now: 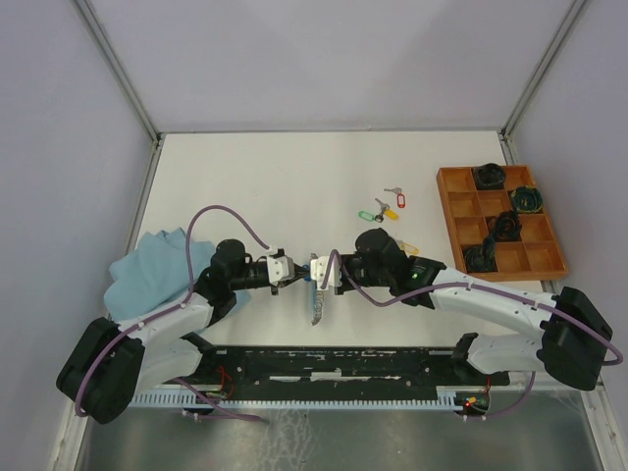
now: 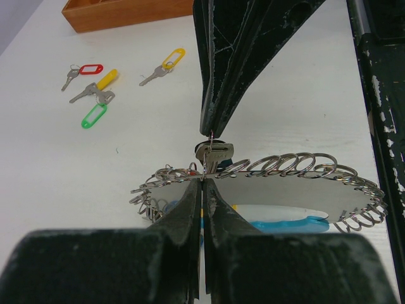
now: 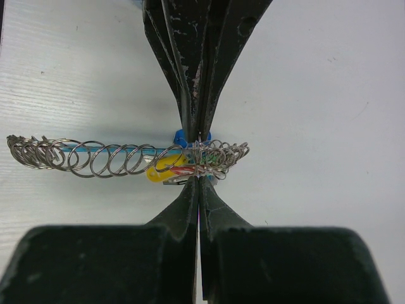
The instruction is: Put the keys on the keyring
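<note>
Our left gripper (image 1: 292, 273) and right gripper (image 1: 317, 272) meet tip to tip, each clamped tight on the keyring (image 1: 316, 300), held over the middle of the desk. Loose keys (image 1: 385, 208) lie farther back, left of the tray (image 1: 446, 211).

**Our tally**

We count two arms' ends: the left gripper (image 2: 202, 183) and the right gripper (image 3: 199, 183). There is one keyring (image 1: 316, 294). Four keys lie loose: one with a red tag (image 2: 90, 68), one with a green tag (image 2: 93, 116), and two with yellow tags (image 2: 106, 79) (image 2: 173, 58). One wooden tray (image 1: 546, 257) holds four dark coiled bundles (image 1: 489, 177) (image 1: 526, 198) (image 1: 505, 225) (image 1: 480, 259). There is one blue cloth (image 1: 147, 270). The small wire loops (image 2: 297, 163) along the keyring are too crowded for us to number.
</note>
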`<state>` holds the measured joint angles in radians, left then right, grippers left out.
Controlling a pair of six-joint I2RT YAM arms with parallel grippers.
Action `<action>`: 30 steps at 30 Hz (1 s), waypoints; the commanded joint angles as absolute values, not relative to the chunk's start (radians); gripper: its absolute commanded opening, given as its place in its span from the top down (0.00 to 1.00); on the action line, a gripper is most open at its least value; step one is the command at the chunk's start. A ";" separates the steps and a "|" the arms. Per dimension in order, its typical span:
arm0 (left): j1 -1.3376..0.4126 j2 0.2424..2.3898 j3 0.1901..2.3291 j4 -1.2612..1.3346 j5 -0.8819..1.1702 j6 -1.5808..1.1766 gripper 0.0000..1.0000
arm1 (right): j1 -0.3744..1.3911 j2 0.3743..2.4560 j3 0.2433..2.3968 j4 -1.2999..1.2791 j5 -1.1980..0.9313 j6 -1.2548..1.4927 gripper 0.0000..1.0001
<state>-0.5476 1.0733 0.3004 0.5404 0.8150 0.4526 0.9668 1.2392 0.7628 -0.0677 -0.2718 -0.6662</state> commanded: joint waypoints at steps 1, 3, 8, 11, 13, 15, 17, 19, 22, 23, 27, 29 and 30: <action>-0.552 1.055 0.308 0.609 0.833 0.431 0.97 | 0.973 1.241 0.807 -0.026 -0.277 -0.647 0.99; -0.552 1.054 0.308 0.609 0.833 0.431 0.97 | 0.973 1.241 0.805 -0.024 -0.272 -0.648 0.99; -0.552 1.057 0.308 0.609 0.833 0.431 0.97 | 0.974 1.241 0.804 -0.030 -0.264 -0.647 0.99; -0.552 1.056 0.310 0.608 0.832 0.431 0.97 | 0.974 1.239 0.804 -0.031 -0.262 -0.644 0.99; -0.552 1.056 0.308 0.607 0.831 0.431 0.97 | 0.973 1.238 0.802 -0.032 -0.259 -0.644 0.99; -0.552 1.055 0.307 0.607 0.832 0.431 0.97 | 0.974 1.237 0.802 -0.032 -0.259 -0.646 0.99; -0.553 1.055 0.308 0.607 0.832 0.431 0.97 | 0.975 1.238 0.805 -0.034 -0.258 -0.646 0.99; -0.553 1.052 0.308 0.605 0.832 0.431 0.97 | 0.974 1.240 0.807 -0.037 -0.256 -0.646 0.99; -0.552 1.051 0.308 0.605 0.832 0.433 0.97 | 0.973 1.240 0.807 -0.040 -0.253 -0.644 0.99; -0.553 1.051 0.308 0.604 0.832 0.433 0.97 | 0.973 1.241 0.807 -0.041 -0.252 -0.644 0.99; -0.552 1.051 0.308 0.604 0.832 0.433 0.97 | 0.974 1.241 0.805 -0.042 -0.253 -0.642 0.99; -0.553 1.051 0.308 0.605 0.833 0.432 0.97 | 0.975 1.241 0.807 -0.043 -0.257 -0.639 0.99; -0.552 1.051 0.308 0.605 0.834 0.433 0.97 | 0.975 1.242 0.808 -0.042 -0.259 -0.639 0.99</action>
